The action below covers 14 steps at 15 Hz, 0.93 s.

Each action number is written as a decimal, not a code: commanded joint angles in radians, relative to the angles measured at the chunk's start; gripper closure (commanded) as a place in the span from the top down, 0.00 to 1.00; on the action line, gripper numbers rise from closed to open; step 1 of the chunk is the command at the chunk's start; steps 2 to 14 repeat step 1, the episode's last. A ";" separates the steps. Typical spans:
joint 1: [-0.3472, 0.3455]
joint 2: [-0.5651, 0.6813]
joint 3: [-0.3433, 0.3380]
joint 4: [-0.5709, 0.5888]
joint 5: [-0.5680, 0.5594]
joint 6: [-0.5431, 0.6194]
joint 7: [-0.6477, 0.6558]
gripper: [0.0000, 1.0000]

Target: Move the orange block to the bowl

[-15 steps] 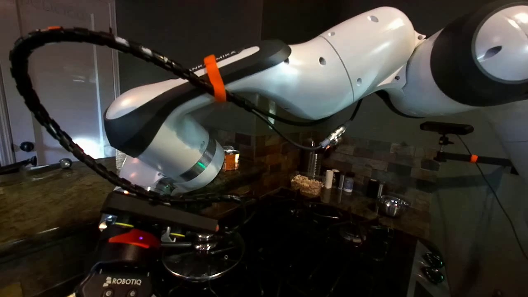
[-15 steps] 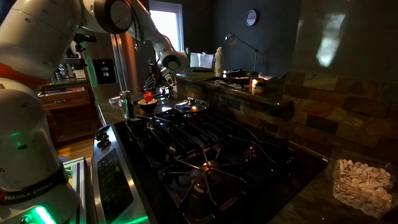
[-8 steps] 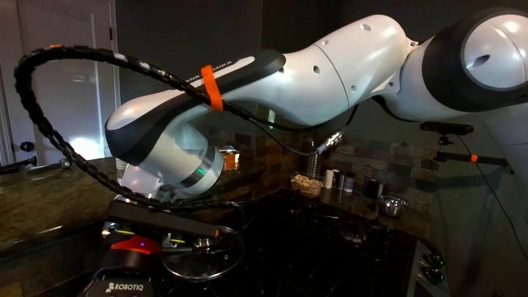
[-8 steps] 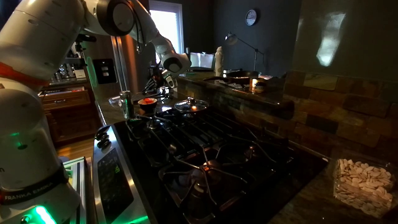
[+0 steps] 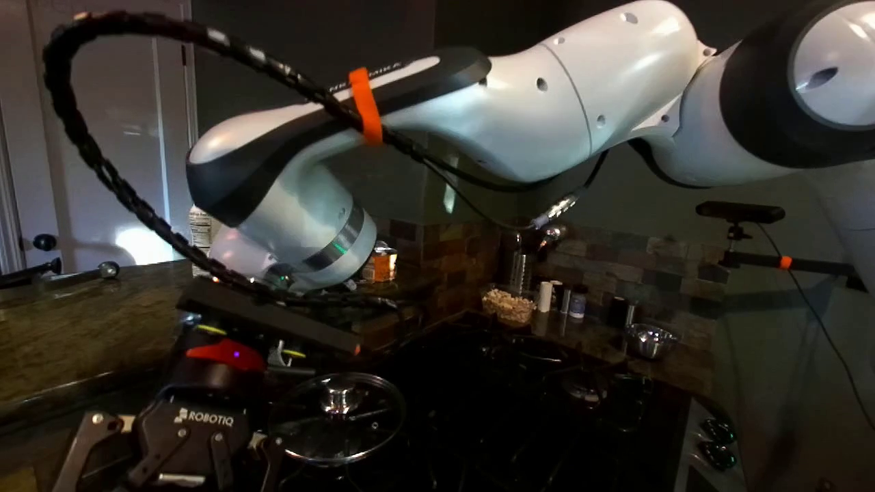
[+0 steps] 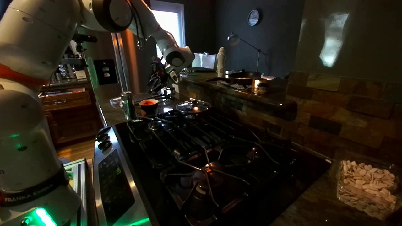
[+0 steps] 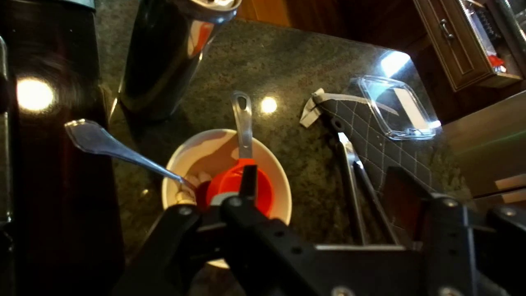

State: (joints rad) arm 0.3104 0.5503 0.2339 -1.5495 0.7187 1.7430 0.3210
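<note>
Black two-finger gripper: jaws spread wide, nothing held that I see. Grey-handled red-orange cup-shaped block sits in the cream-lined round bowl, partly behind the nine-o'clock finger, wrist view.

Orange item inside the bowl

A glossy white robot arm with black panels and small dark holes carries a ridged black cable, fastened with a bright orange strap. Lower down, a green light glows beneath a black band lettered "FRANKA EMIKA." The black gripper, studded with round bolts, bears "ROBOTIQ" in white below a red collar with a tiny violet light.
</note>
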 commanded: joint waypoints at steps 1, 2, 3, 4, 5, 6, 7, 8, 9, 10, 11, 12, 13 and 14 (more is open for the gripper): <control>0.001 -0.020 -0.003 0.002 0.000 -0.003 0.000 0.86; 0.001 -0.020 -0.003 0.002 0.000 -0.003 0.000 0.86; 0.001 -0.020 -0.003 0.002 0.000 -0.003 0.000 0.86; 0.001 -0.020 -0.003 0.002 0.000 -0.003 0.000 0.86; 0.001 -0.020 -0.003 0.002 0.000 -0.003 0.000 0.86; 0.001 -0.020 -0.003 0.002 0.000 -0.003 0.000 0.86; 0.001 -0.020 -0.003 0.002 0.000 -0.003 0.000 0.86; 0.001 -0.020 -0.003 0.002 0.000 -0.003 0.000 0.86; 0.001 -0.020 -0.003 0.002 0.000 -0.003 0.000 0.86; 0.001 -0.020 -0.003 0.002 0.000 -0.003 0.000 0.86; 0.001 -0.020 -0.003 0.002 0.000 -0.003 0.000 0.86; 0.001 -0.020 -0.003 0.002 0.000 -0.003 0.000 0.86; 0.001 -0.020 -0.003 0.002 0.000 -0.003 0.000 0.86; 0.001 -0.020 -0.003 0.002 0.000 -0.003 0.000 0.86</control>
